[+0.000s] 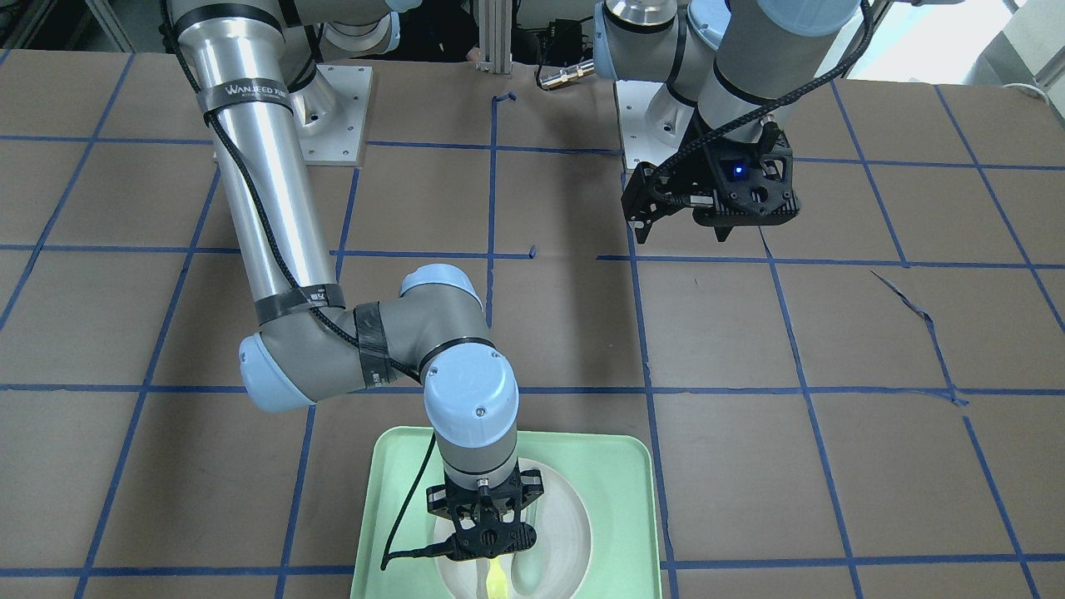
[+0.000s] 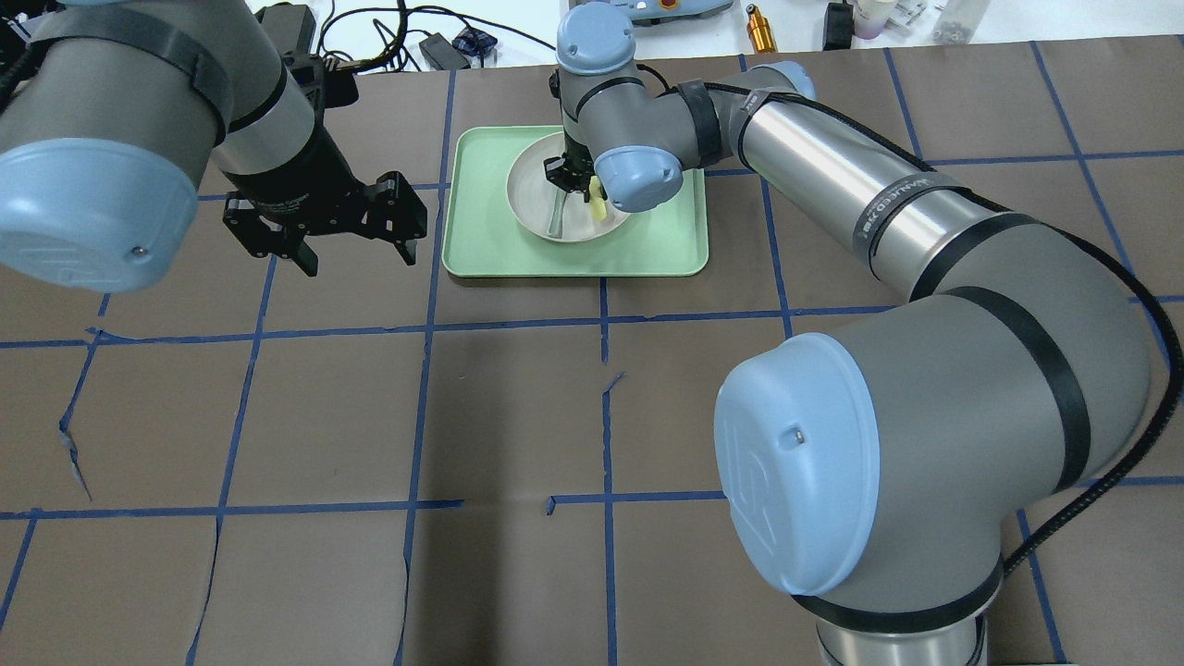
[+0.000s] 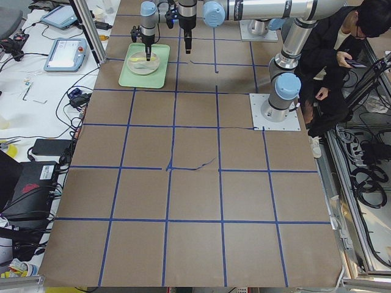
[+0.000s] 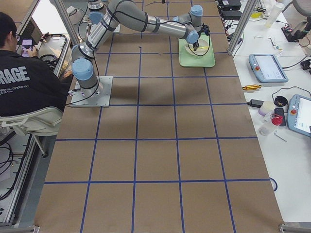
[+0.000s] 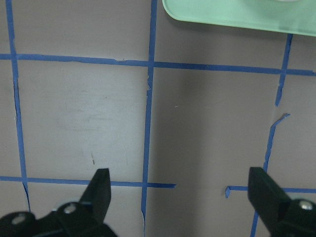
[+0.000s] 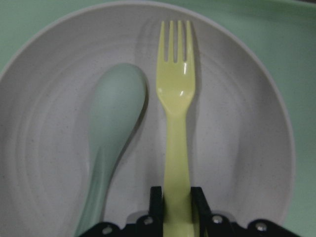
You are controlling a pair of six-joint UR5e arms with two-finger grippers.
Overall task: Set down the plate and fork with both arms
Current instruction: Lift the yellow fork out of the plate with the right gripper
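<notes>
The brown table [image 2: 370,416], gridded with blue tape, lies under both pincers. The right arm [image 2: 832,176] stretches far out across it, and the left arm [image 2: 139,92] hangs over bare table. The green tray [image 2: 666,240] sits right under the right pincer [image 6: 177,200]. It is off to one side of the left pincer [image 5: 180,190], whose wrist view catches only the tray's corner ahead of it. The plate [image 2: 527,199] lies in the tray, directly below the right pincer. A spoon [image 6: 113,123] rests in the plate just beside that pincer, its bowl pointing away from it. The fork [image 6: 177,98] runs alongside the spoon over the plate, tines away from the pincer. Its handle end is clamped between the two nearly closed fingers. Whether the fork touches the plate I cannot tell. The left pincer is spread wide, holds nothing, and is well apart from the tray.
</notes>
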